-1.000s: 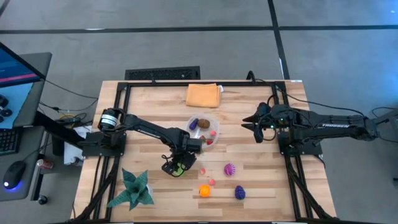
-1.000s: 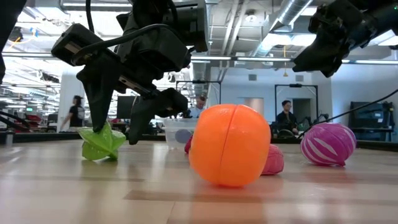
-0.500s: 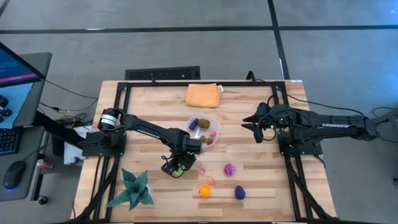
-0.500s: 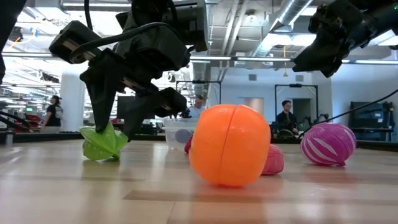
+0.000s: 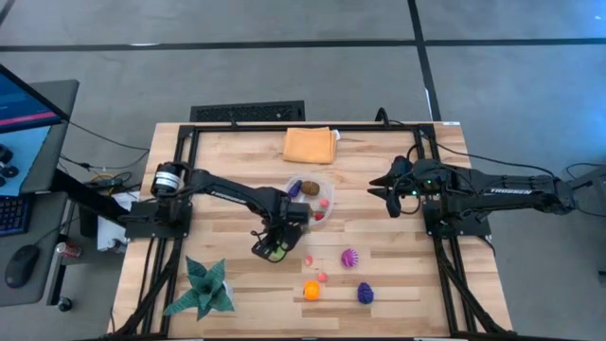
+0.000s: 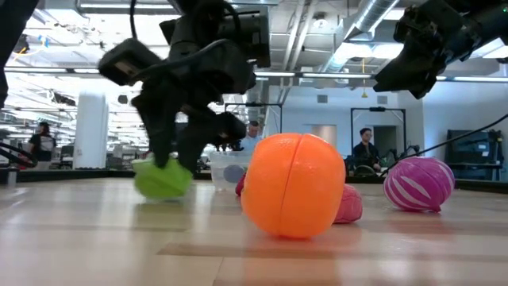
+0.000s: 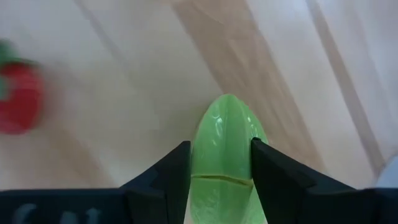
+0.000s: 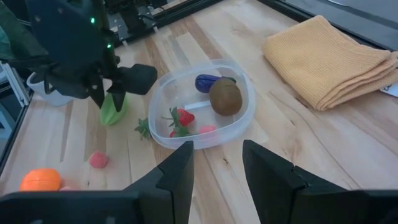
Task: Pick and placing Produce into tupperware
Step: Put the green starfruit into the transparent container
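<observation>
- wooden table [image 5: 398, 275] with a black frame, on grey floor; low view shows an open workshop behind, with people standing far back.
- left gripper [image 5: 272, 250] is pinched on a green fruit [image 7: 224, 152]; both dark fingers [image 7: 168, 174] press its sides, and it sits low, at or just above the wood.
- in the low view the green fruit [image 6: 163, 179] hangs under that gripper [image 6: 171, 163], left of the big orange fruit [image 6: 294, 184].
- tupperware [image 5: 327, 186] lies near table centre, at about 1 o'clock from the left gripper and close to it; it holds a brown fruit [image 8: 225, 96], a dark purple one [image 8: 207, 81], a strawberry [image 8: 182, 117] and a pink piece [image 8: 207, 130].
- another strawberry [image 7: 18, 102] lies on the wood just beside the held fruit.
- loose produce at 4 to 5 o'clock from the gripper: orange fruit [image 5: 311, 290], magenta fruit [image 5: 350, 257], purple fruit [image 5: 365, 294], small pink pieces [image 5: 322, 276].
- orange cloth [image 5: 310, 145] at 12 o'clock of the tupperware; spiky green plant [image 5: 202, 289] at the table's 7 o'clock corner.
- right gripper [image 5: 380, 187] waits at the table's 3 o'clock side, above the wood, fingers [image 8: 177, 174] spread and holding nothing.
</observation>
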Motion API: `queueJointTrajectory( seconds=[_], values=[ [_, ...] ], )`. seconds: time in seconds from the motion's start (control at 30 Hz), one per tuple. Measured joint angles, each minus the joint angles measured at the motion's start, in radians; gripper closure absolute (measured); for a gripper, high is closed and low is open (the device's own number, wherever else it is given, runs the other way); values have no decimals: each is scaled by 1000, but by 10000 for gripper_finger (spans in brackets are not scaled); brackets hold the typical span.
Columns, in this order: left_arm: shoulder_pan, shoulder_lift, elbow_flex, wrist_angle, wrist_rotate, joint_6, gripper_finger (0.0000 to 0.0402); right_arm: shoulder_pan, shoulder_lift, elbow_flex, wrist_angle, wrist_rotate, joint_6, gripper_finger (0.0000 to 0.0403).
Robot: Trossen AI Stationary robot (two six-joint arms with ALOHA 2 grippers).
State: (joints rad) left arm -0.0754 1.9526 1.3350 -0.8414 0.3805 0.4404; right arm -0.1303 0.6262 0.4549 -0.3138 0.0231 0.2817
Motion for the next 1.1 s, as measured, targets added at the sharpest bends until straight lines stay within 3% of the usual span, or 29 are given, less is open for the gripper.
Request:
queueJointTrajectory(
  seconds=[0.53, 0.67, 0.83, 1.1],
  values=[
    [87, 0, 278, -63, -3, 9, 264, 0, 0, 0, 0, 0, -19, 243],
    [122, -1, 351, -59, -48, 24, 263, 0, 0, 0, 0, 0, -26, 243],
    [188, -1, 382, -59, -114, 52, 263, 0, 0, 0, 0, 0, -28, 243],
    [291, -1, 382, -34, -131, 54, 263, 0, 0, 0, 0, 0, -28, 243]
  ],
)
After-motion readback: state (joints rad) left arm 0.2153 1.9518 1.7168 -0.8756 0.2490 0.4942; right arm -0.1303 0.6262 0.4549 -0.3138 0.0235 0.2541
